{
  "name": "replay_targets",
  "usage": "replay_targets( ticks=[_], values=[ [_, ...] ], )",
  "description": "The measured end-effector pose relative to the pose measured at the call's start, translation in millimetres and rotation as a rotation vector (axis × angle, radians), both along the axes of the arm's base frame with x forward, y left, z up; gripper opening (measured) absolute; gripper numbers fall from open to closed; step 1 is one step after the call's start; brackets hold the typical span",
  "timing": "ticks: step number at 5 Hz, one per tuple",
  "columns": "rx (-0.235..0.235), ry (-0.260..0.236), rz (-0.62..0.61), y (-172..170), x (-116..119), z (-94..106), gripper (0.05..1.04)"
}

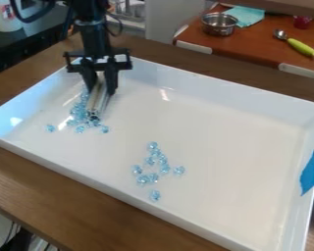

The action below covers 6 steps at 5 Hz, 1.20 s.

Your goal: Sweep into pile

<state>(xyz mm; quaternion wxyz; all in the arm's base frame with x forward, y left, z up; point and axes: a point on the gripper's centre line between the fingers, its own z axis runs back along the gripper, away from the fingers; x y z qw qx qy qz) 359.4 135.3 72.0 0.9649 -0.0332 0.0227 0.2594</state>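
At the upper left of the white tray, the black gripper is shut on a silvery, bar-like tool, whose lower end is down among light blue beads. A cluster of these blue beads lies around the tool's left side and end, with a few loose ones a little apart. A second, looser group of blue beads is scattered near the tray's front middle, separate from the first cluster.
The white tray's raised walls surround the beads. Blue tape covers part of its right wall. Behind stands an orange-brown counter with a metal bowl, a teal cloth and a green-handled spoon.
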Motion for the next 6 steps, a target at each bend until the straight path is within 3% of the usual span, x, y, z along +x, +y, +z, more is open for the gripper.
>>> replay_targets(
  ticks=[1,3,4,5,6],
  values=[
    [-0.039,0.017,0.066,15.7,-13.8,1.8,0.379],
    [-0.074,0.05,0.113,17.7,-45.7,1.3,0.378],
    [-0.104,0.045,0.143,16.3,-50.7,1.1,0.378],
    [-0.105,0.027,0.152,12.3,-55.9,1.5,0.378],
    [-0.124,-0.011,0.14,6.3,-54.8,4.0,0.378]
  ],
)
